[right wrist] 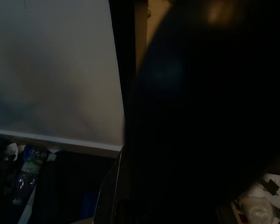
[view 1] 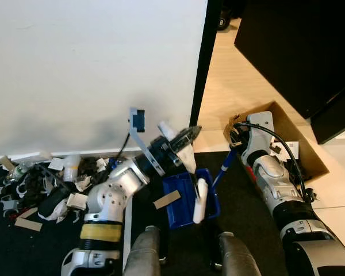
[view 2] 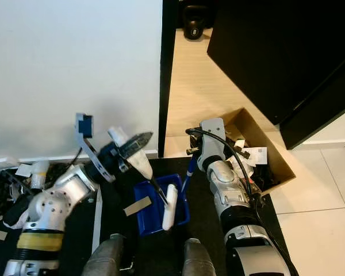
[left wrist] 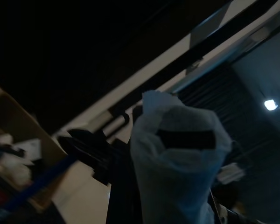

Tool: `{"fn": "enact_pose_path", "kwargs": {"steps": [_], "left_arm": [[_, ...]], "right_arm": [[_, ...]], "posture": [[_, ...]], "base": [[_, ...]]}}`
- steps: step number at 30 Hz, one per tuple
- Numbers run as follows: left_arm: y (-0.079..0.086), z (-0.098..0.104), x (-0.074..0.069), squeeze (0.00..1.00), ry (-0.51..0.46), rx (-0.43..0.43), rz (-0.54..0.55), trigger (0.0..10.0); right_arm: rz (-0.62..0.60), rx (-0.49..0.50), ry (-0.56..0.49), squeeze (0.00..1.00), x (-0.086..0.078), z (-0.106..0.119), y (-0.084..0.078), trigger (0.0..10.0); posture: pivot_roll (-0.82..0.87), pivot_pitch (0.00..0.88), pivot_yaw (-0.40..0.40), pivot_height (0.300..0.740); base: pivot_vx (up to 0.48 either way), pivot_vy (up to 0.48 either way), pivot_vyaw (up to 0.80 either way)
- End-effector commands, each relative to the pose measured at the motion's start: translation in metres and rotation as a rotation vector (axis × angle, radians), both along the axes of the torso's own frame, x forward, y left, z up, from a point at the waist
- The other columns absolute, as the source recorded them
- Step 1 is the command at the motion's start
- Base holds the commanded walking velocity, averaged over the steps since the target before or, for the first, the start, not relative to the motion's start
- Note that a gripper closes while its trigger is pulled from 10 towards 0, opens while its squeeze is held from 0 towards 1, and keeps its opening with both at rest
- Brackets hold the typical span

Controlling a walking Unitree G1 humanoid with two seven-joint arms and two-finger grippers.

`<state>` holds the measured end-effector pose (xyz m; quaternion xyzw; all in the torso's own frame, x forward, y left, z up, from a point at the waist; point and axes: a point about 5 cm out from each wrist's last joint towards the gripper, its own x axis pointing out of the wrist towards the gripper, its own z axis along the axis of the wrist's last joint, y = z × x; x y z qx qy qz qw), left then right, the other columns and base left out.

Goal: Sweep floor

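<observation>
The left gripper (view 1: pixel 187 138) is closed tight on a white brush (view 1: pixel 194 184) hanging over the blue dustpan (view 1: pixel 181 201), the right gripper (view 1: pixel 237 133), closed or not I cannot tell, is beside the dustpan's blue handle (view 1: pixel 223 168), and a trash pile (view 1: pixel 46 187) lies left of the dustpan.

Head views are evenly lit and sharp; the white wall (view 1: pixel 92 69) reads bright, carrying a soft shadow above the left arm (view 1: pixel 112 195). Both wrist views are dim and blurred. A ceiling lamp (left wrist: pixel 270 104) glares in the left wrist view; a dark, unfocused mass blocks the right wrist view.
</observation>
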<state>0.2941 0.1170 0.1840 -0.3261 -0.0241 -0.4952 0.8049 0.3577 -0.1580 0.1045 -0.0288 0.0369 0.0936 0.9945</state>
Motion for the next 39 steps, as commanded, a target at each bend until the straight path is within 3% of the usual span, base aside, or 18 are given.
{"fn": "enact_pose_path", "kwargs": {"steps": [1, 4, 5, 12, 18, 21, 23, 28, 30, 31, 33, 38, 39], "left_arm": [[0.013, 0.015, -0.003, 0.0, -0.063, 0.04, 0.035, 10.0], [0.04, 0.03, -0.008, 0.0, -0.122, 0.146, 0.114, 10.0], [0.04, 0.03, -0.008, 0.0, -0.122, 0.146, 0.114, 10.0], [0.063, 0.003, -0.008, 0.0, -0.078, 0.292, 0.209, 10.0], [0.085, -0.021, 0.005, 0.0, -0.034, 0.39, 0.354, 10.0], [0.089, -0.029, 0.01, 0.0, 0.007, 0.371, 0.387, 10.0], [0.087, -0.054, 0.013, 0.0, 0.126, 0.276, 0.379, 10.0], [0.076, -0.072, 0.012, 0.0, 0.215, 0.172, 0.347, 10.0], [0.065, -0.08, 0.01, 0.0, 0.256, 0.094, 0.321, 10.0], [0.065, -0.08, 0.01, 0.0, 0.256, 0.094, 0.321, 10.0], [0.047, -0.083, 0.009, 0.0, 0.293, -0.022, 0.277, 10.0], [0.014, -0.077, 0.004, 0.0, 0.316, -0.139, 0.159, 10.0], [0.014, -0.077, 0.004, 0.0, 0.316, -0.139, 0.159, 10.0]], "right_arm": [[-0.023, 0.016, 0.094, 0.0, -0.011, -0.025, -0.006, 10.0], [-0.03, 0.02, 0.097, 0.0, -0.014, -0.028, -0.008, 10.0], [-0.03, 0.02, 0.097, 0.0, -0.014, -0.028, -0.008, 10.0], [-0.032, 0.024, 0.1, 0.0, -0.016, -0.031, -0.007, 10.0], [-0.036, 0.025, 0.096, 0.0, -0.017, -0.031, -0.009, 10.0], [-0.036, 0.023, 0.096, 0.0, -0.016, -0.031, -0.01, 10.0], [-0.007, -0.02, 0.087, 0.0, -0.015, -0.028, -0.005, 10.0], [0.01, -0.028, 0.073, 0.0, -0.012, -0.022, -0.001, 10.0], [0.015, -0.025, 0.065, 0.0, -0.01, -0.019, 0.0, 10.0], [0.015, -0.025, 0.065, 0.0, -0.01, -0.019, 0.0, 10.0], [0.017, -0.023, 0.061, 0.0, -0.01, -0.017, 0.0, 10.0], [0.021, -0.025, 0.064, 0.0, -0.012, -0.019, 0.0, 10.0], [0.021, -0.025, 0.064, 0.0, -0.012, -0.019, 0.0, 10.0]], "posture": [[0.06, 0.284, 0.024, 0.74], [0.08, 0.284, 0.032, 0.74], [0.08, 0.284, 0.032, 0.74], [0.08, 0.291, 0.037, 0.74], [0.06, 0.3, 0.032, 0.74], [0.06, 0.305, 0.027, 0.74], [0.04, 0.313, 0.02, 0.74], [0.01, 0.327, 0.008, 0.74], [-0.01, 0.33, 0.005, 0.74], [-0.01, 0.33, 0.005, 0.74], [-0.02, 0.335, -0.002, 0.74], [-0.02, 0.337, -0.003, 0.74], [-0.02, 0.337, -0.003, 0.74]], "base": [[0.0, 0.0, 0.0], [0.0, 0.0, 0.0], [0.0, 0.0, 0.0], [0.0, 0.0, 0.0], [0.0, 0.0, 0.0], [0.0, 0.0, 0.0], [0.0, 0.0, 0.0], [0.0, 0.0, 0.0], [0.0, 0.0, 0.0], [0.0, 0.0, 0.0], [0.0, 0.0, 0.0], [0.0, 0.0, 0.0], [0.0, 0.0, 0.0]]}}
